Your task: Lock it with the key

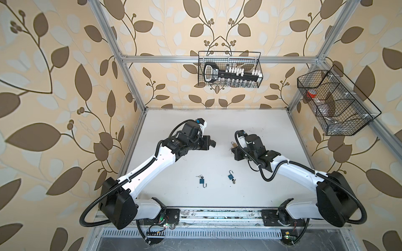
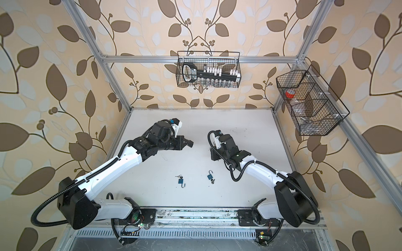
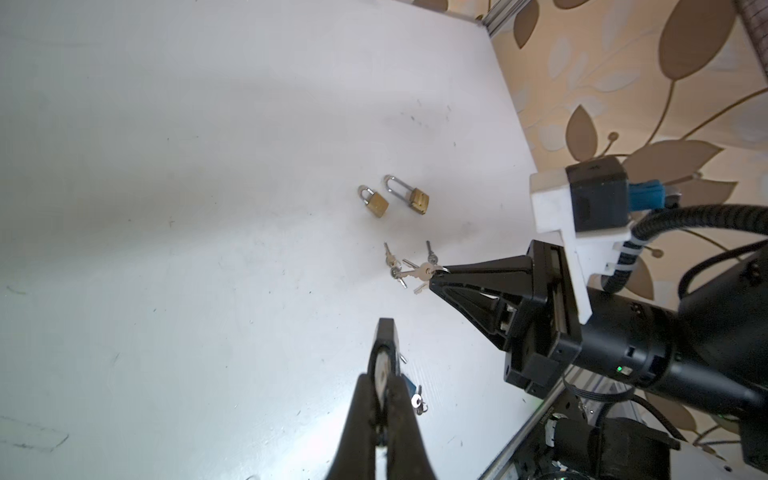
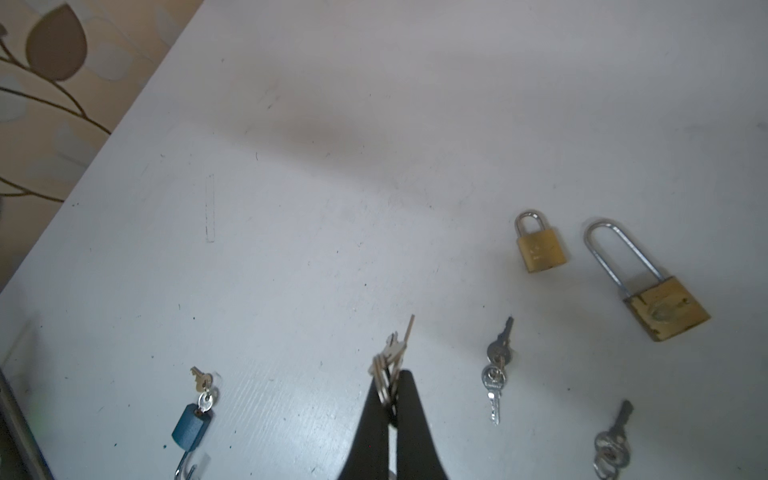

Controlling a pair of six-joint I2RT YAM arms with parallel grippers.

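The left gripper [image 1: 214,143] is left of centre above the table [image 1: 217,121], its fingers closed on a dark padlock.

There are two blue padlocks, near the front edge in both top views. The left one [image 1: 201,180] has its shackle swung out like a hook, with two small keys at its other end. The right one [image 1: 230,177] has a key at its base.

The right gripper [image 4: 397,376] is right of centre, clamped on a key ring [image 4: 384,374]. The ring carries several keys, but they overlap too much to count.

There are two loose key sets on the table beside the held ring. One [image 4: 496,370] has two keys; the other [image 4: 611,451] is partly cut off by the frame edge.

There are two brass padlocks just beyond the keys, near each other. One is short-shackled [image 4: 540,249] and one long-shackled [image 4: 665,311], and both shackles look seated. The marks on their faces cannot be read.

There are two wire baskets. The one on the rear rail [image 1: 239,83] holds one black key-shaped item [image 1: 217,72] with a label too small to read. The one on the right rail [image 1: 348,121] holds a red roll [image 1: 311,93].
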